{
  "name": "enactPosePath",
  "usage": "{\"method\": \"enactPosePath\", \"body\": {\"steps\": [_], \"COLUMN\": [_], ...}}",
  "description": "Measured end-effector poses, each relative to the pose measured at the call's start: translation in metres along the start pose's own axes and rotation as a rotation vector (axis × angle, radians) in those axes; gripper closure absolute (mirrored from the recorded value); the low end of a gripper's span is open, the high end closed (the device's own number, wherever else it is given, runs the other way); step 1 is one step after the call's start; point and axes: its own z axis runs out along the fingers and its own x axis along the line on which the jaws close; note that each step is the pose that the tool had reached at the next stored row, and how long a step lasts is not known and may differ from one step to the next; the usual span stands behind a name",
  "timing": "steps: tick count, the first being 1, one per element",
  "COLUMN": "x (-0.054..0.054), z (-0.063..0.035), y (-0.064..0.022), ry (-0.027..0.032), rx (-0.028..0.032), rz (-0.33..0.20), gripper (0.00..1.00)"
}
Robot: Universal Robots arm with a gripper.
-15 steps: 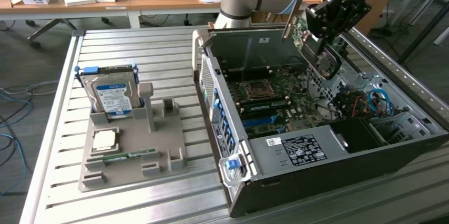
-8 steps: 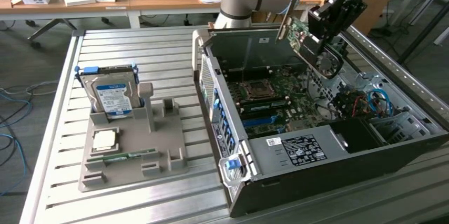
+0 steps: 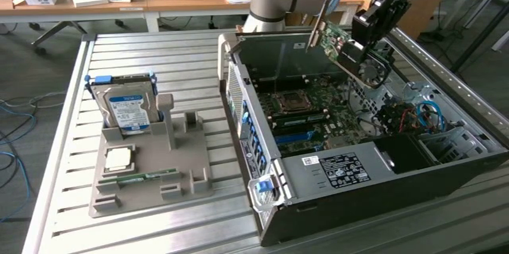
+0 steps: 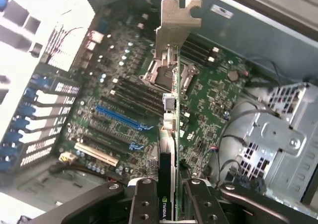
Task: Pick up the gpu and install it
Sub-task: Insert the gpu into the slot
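Gripper [image 4: 170, 201] jaws are clamped on the gpu [image 3: 350, 51], both fingers pinching one end of the card. It hangs tilted in the air above the open computer case [image 3: 382, 188], with its black fan [image 3: 375, 69] facing the exterior camera and its silver bracket [image 4: 176, 25] at the far end from the fingers. In the wrist view the board shows edge-on, well apart from the motherboard [image 4: 213, 90] below. Its line crosses the CPU socket [image 4: 166, 72] instead of running along the long blue slot [image 4: 119, 115]. Doing this carry well likely means keeping the grip firm and square and turning the card parallel to the slot. The bracket should line up with the rear openings, and the card should go down level, not corner-first. Loose cables [image 4: 233, 129] near the drive cage look like the main snag risk
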Motion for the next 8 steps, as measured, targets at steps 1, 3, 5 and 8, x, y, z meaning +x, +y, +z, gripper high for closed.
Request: {"method": "enactPosePath", "body": {"steps": [1,3,5,8], "x": [0.0,0.0,0.0,0.0], "z": [0.0001,0.0003,0.0005,0.0008], "y": [0.0,0.0,0.0,-0.0001], "ry": [0.0013,0.0038,0.0063,0.01], "rx": [-0.0004,-0.0011,-0.0018,-0.003], "rz": [-0.018,-0.054,-0.09,-0.145], "gripper": [0.74,0.74,0.74,0.74]}}
